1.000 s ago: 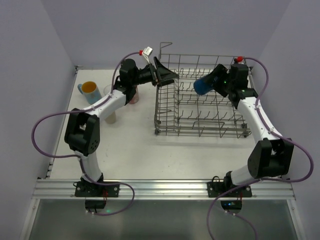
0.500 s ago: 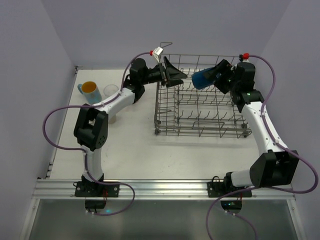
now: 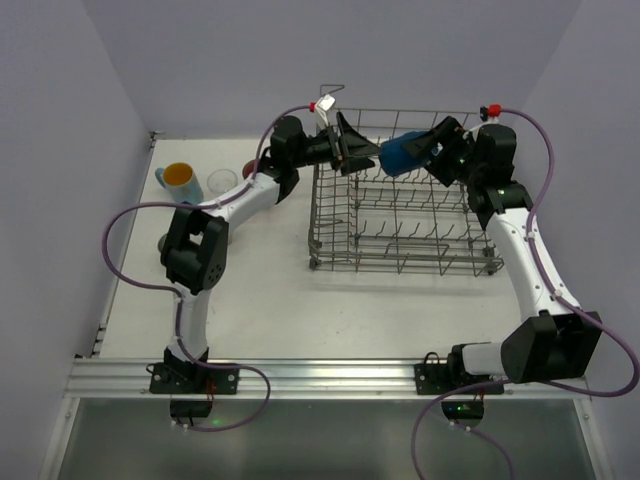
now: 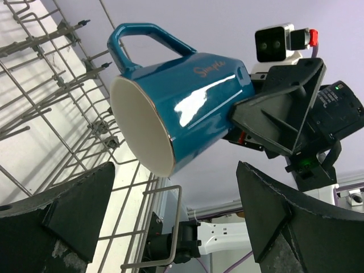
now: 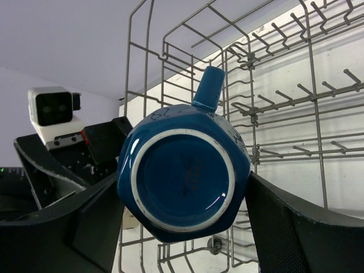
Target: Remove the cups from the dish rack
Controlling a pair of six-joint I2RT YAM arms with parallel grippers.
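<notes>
A second ago the left gripper was at the rack's far left corner. Now it has reached further in over the far side. The right gripper has lifted the dark mug higher. Before, there was a wide gap between the two grippers. Now they are nearly face to face, with the mug between them.

The right gripper is clamped on the dark mug. Its fingers press the mug's sides near the bottom. The left gripper is wide apart and holds nothing. In the left wrist view its fingers sit on each side below the mug and do not touch it. From above it is hard to tell how close they are.

The dark mug is up in the air over the far part of the rack. It lies on its side. Its open mouth points at the left gripper and its bottom points at the right one. It is shiny dark blue and pale inside, with small gold writing on the side. Its handle sticks out toward the far side. The bottom has a white ring.

A light mug with an orange inside and a glass stand on the table, left of the rack.
</notes>
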